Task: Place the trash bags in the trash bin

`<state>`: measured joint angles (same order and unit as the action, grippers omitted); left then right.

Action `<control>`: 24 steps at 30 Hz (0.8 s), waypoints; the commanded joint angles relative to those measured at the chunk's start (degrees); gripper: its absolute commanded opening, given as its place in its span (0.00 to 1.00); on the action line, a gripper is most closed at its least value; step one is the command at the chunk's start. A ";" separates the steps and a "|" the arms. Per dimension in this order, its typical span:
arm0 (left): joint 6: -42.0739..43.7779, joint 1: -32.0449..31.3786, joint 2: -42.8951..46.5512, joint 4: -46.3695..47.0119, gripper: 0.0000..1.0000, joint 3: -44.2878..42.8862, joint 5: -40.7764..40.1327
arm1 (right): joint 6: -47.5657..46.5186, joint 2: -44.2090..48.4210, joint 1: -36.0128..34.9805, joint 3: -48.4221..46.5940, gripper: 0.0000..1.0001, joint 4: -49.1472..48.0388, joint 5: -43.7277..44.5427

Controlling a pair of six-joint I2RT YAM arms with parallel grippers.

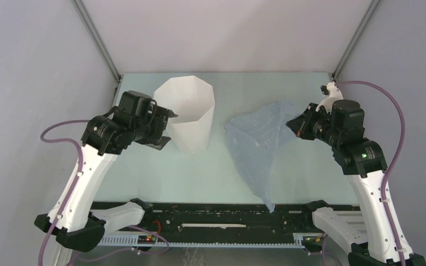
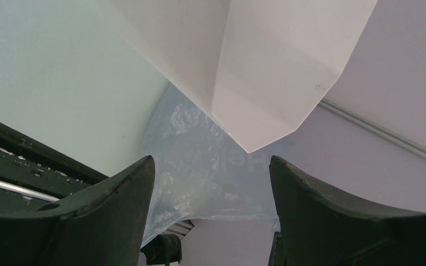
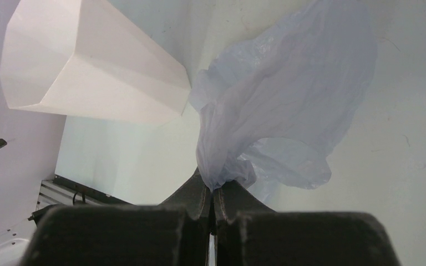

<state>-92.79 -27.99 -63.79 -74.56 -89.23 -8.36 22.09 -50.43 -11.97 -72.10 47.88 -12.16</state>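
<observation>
The trash bin (image 1: 187,113), tall, white and faceted, stands upright at the back left of the table. My left gripper (image 1: 166,127) is open right beside its left wall, and nothing lies between its fingers. In the left wrist view the bin (image 2: 255,66) fills the top beyond the spread gripper (image 2: 211,162), with the bag (image 2: 199,166) behind it. The pale blue trash bag (image 1: 258,138) hangs stretched to the right of the bin, its tail reaching the front rail. My right gripper (image 1: 295,123) is shut on the bag's upper right corner. In the right wrist view the bag (image 3: 288,100) bunches at the gripper (image 3: 213,187), with the bin (image 3: 89,72) at upper left.
A black rail (image 1: 216,213) runs along the table's near edge between the two arm bases. Grey walls with metal corner posts (image 1: 97,36) close in the back and sides. The pale green table top (image 1: 216,172) lies bare between bin, bag and rail.
</observation>
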 commanded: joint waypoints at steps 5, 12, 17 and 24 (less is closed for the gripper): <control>-0.75 0.89 -2.38 -1.20 0.72 2.21 -5.10 | 1.29 0.79 0.37 1.12 0.00 -1.27 -1.25; 2.89 1.88 -8.04 -1.30 0.60 1.16 -5.96 | 1.34 2.75 0.43 2.26 0.00 -0.46 -0.47; 5.47 1.88 -11.79 -4.53 0.43 -3.69 -5.01 | 1.42 3.89 0.37 2.95 0.00 -0.33 0.03; 2.57 1.15 -9.91 -5.93 0.16 -4.48 -0.96 | 1.85 4.77 0.37 3.89 0.00 -0.90 0.27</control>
<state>-89.14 -26.30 -75.72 -79.35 -90.35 -11.55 23.14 -46.46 -11.97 -68.53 48.21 -12.51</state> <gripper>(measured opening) 0.211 0.008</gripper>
